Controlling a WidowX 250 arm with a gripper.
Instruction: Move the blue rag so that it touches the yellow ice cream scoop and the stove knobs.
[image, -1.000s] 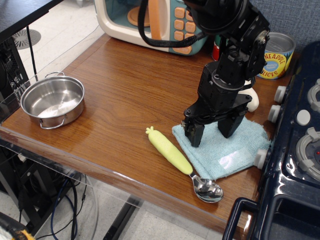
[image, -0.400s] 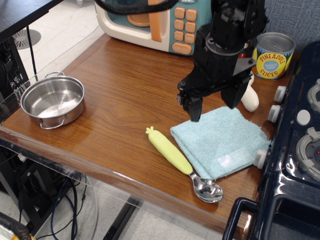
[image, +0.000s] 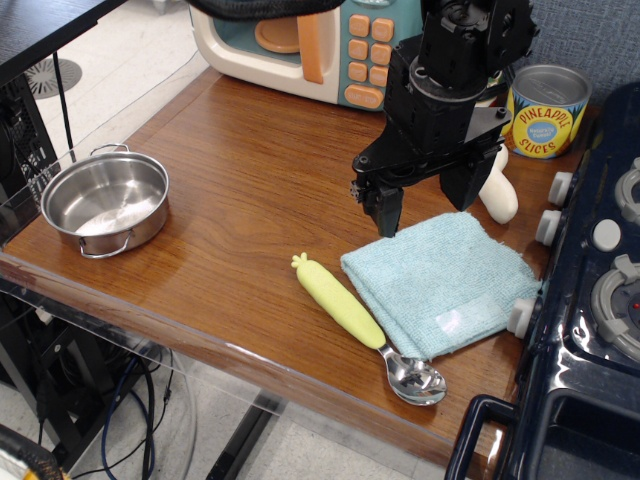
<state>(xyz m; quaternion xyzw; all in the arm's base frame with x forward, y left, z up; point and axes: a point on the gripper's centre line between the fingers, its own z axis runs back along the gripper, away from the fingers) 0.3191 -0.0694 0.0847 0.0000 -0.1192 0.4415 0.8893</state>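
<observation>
The blue rag (image: 437, 282) lay flat on the wooden desk (image: 240, 190), its small white tag facing up near the front corner. Along the rag's left edge lay the yellow ice cream scoop (image: 365, 327), its handle touching the cloth and its metal bowl just past the rag's front corner. On the rag's right side, its edge met the lowest of the stove knobs (image: 520, 315) on the dark navy stove (image: 580, 380). The black pincer (image: 425, 200) hung above the rag's far edge with its fingers spread apart, holding nothing. Behind the rag stood a pineapple can (image: 546, 110) and a toy microwave (image: 310, 45). Well to the rag's left sat a steel pot (image: 105, 203).
</observation>
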